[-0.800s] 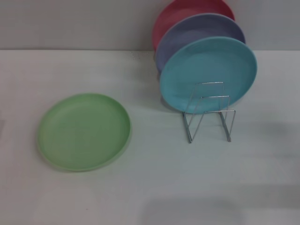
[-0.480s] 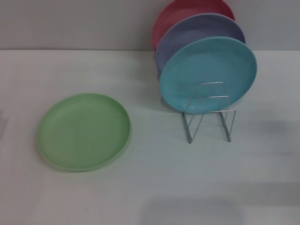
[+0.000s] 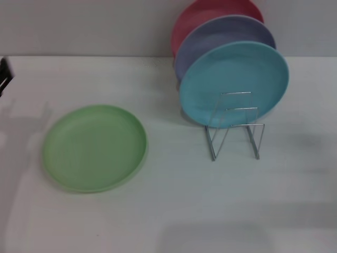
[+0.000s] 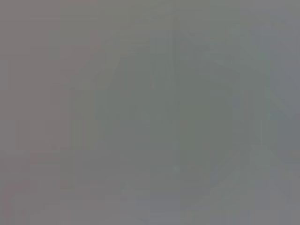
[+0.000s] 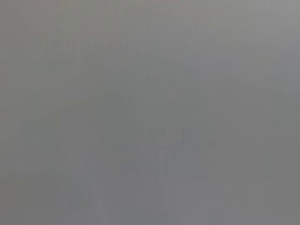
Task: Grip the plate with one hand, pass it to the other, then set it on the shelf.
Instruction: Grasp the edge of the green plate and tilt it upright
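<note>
You have four plates in front of you: one green plate (image 3: pixel 95 148) lying flat on the table (image 3: pixel 174 211), and three standing on edge in the rack (image 3: pixel 235 125), turquoise (image 3: pixel 234 79) in front, lavender (image 3: pixel 210 34) behind it and a pink one (image 3: pixel 192 18) at the back. There is one rack, thin silver wire, with its front loops bare and nothing between them. The table is plain white, and a grey wall (image 3: pixel 84 26) runs along its far edge; soft shadows fall across the left side and the near edge. The green plate sits on the left half of the table, well apart from the rack, which stands to the right and farther back. Of the grippers you see only a dark sliver of the left gripper (image 3: pixel 4 75) at the left border of the head view, beyond the green plate's far left and not touching it; you cannot tell whether it is spread or closed, and it holds nothing that shows. The right gripper is out of sight. Both wrist views give you only a flat grey blur with nothing to make out.
</note>
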Action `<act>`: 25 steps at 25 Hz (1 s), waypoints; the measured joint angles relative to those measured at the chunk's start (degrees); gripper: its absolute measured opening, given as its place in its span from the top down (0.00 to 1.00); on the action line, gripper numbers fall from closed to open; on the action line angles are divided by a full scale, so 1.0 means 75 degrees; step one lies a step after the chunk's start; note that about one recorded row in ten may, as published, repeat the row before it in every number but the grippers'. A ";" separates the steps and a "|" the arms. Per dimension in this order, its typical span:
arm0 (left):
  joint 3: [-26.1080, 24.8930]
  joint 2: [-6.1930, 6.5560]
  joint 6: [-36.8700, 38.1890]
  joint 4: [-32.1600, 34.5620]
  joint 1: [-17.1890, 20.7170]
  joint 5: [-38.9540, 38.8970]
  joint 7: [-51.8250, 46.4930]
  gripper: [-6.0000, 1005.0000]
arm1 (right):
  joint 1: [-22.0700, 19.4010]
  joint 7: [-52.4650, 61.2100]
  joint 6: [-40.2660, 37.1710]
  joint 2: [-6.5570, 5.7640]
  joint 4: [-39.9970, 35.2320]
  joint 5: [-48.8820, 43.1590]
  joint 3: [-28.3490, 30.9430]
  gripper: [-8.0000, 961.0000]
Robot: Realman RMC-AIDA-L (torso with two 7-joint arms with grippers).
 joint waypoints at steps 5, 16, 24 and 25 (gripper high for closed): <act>-0.1094 -0.0432 -0.5619 -0.2569 -0.0203 -0.0056 0.0022 0.16 | 0.0022 0.0055 -0.0036 0.0000 -0.0087 -0.0022 -0.0013 0.17; -0.1398 -0.0651 -0.9436 -0.2358 -0.1391 -0.0089 -0.0026 0.16 | 0.0028 0.0070 -0.0209 -0.0021 -0.0111 -0.0040 -0.0196 0.17; -0.1452 -0.0665 -0.9497 -0.2194 -0.1448 -0.0001 -0.0061 0.17 | 0.0049 0.0068 -0.0222 -0.0035 -0.0097 -0.0130 -0.0199 0.17; -0.1458 -0.0665 -0.9471 -0.2195 -0.1447 0.0000 -0.0062 0.17 | 0.0052 0.0068 -0.0223 -0.0039 -0.0096 -0.0133 -0.0199 0.17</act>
